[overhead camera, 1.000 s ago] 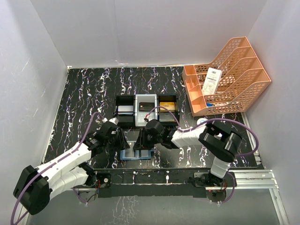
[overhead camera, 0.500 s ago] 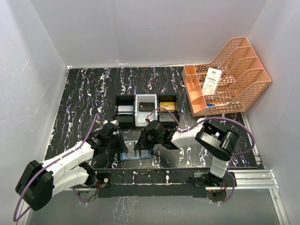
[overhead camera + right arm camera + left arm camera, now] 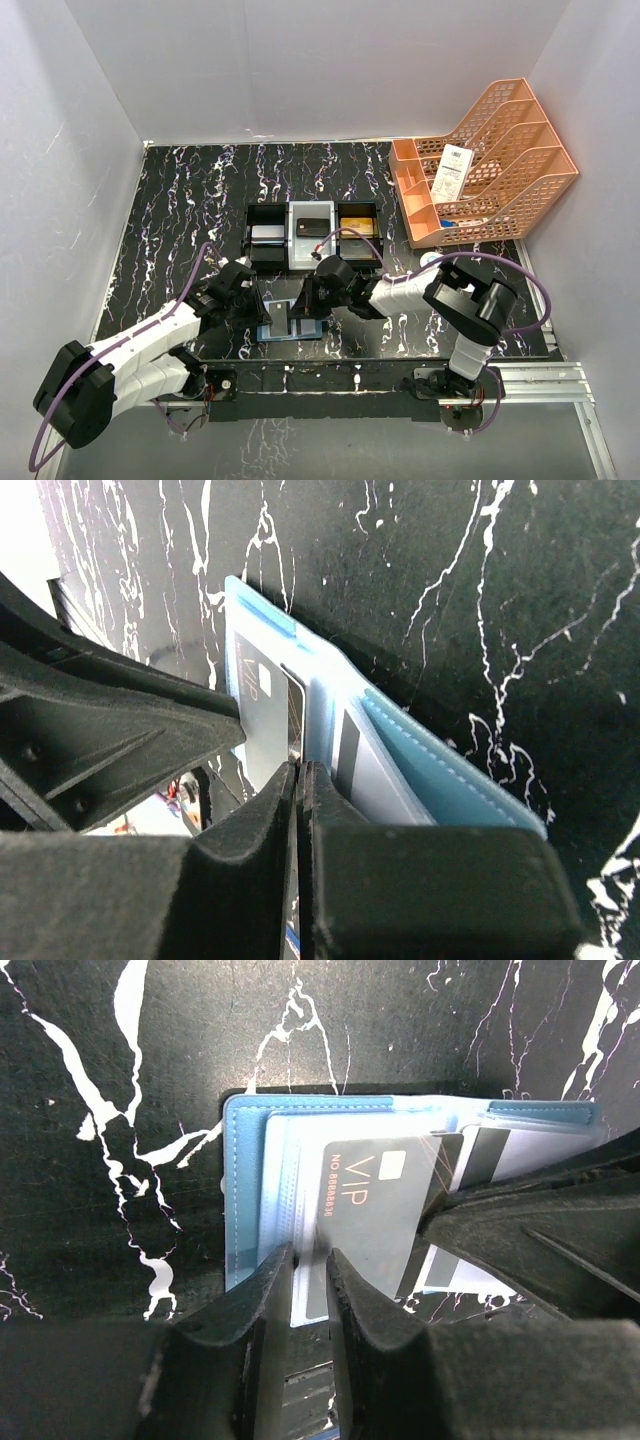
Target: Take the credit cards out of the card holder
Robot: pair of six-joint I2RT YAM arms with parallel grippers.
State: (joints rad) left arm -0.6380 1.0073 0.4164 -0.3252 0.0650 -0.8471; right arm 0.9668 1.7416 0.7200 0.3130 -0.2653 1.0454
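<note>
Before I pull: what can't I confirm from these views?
Top view: both grippers cover the card holder; cards inside cannot be counted.
Right wrist: the shut right gripper hides what it pinches, card or pocket.
Left wrist: the right gripper covers the holder's right panel; the left gripper hides the VIP card's lower edge, grip unclear.

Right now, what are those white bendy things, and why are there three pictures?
They are two robot arms bolted to a black marbled table. The big picture looks down from above; the other two come from cameras on each wrist. Between the arms lies an open blue card holder. The right hand is shut on the edge of a credit card in it. The left hand sits at the holder's edge; I cannot tell if it grips. Behind are a tray with more cards and an orange rack.
</note>
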